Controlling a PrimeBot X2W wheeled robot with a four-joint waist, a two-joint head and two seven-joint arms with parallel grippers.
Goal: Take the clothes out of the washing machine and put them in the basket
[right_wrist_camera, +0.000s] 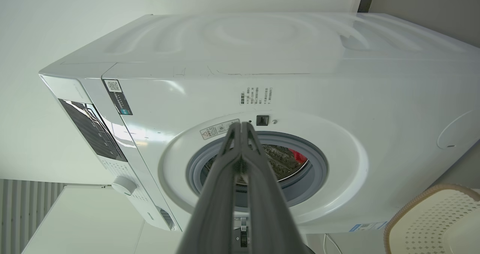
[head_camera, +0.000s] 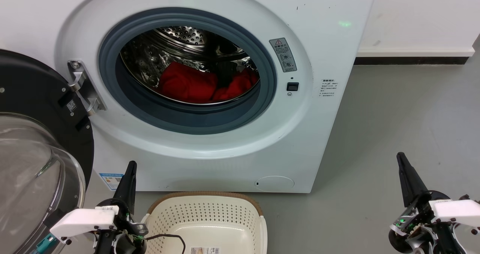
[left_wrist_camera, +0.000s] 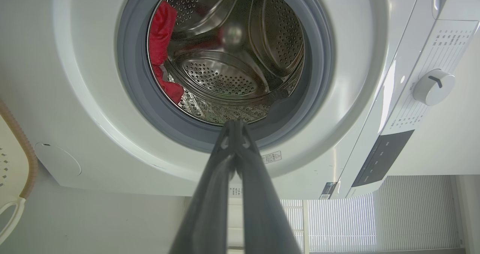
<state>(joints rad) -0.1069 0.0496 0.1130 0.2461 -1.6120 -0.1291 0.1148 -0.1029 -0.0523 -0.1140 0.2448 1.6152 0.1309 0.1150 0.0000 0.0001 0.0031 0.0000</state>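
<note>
Red clothes [head_camera: 204,83] lie in the washing machine [head_camera: 300,153] mid-frame; basket [head_camera: 206,212] bottom centre; left and right jaws pinched together, empty.

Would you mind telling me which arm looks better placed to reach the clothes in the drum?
Left, likely: the left hand sits below the washing machine opening, beside the basket, its wrist view facing the clothes inside. The right hand stands past the machine's right side.
</note>
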